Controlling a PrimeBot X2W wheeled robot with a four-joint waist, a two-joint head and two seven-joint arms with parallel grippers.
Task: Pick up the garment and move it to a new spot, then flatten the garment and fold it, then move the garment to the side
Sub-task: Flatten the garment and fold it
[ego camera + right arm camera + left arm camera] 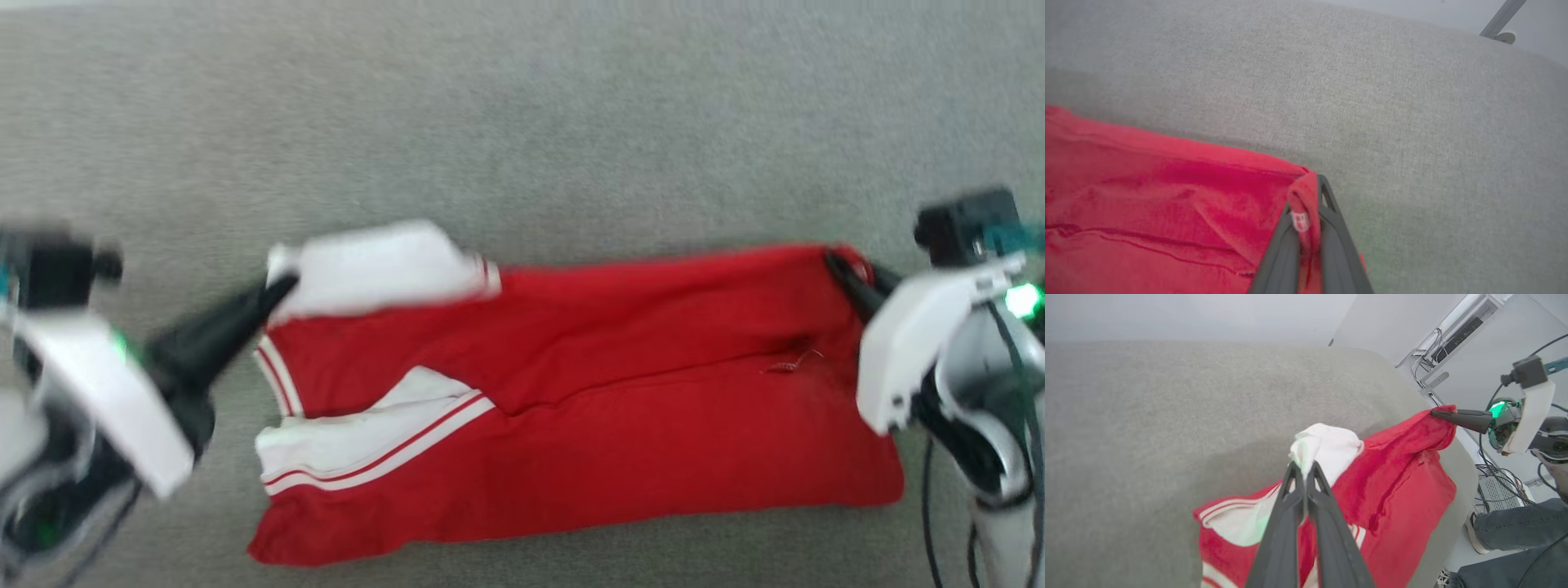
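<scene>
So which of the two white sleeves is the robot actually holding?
The far sleeve, the one farther from the robot, bunched up and pinched by the left gripper. The near sleeve lies flat and untouched, its red stripes showing.

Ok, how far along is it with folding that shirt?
Done: the shirt lies stretched out on the grey surface, apparently with one lengthwise fold in it. In hand: the left gripper pinches the white sleeve, the right gripper pinches the red hem corner, both shut on the far edge. Left: finish folding, then move it aside.
</scene>
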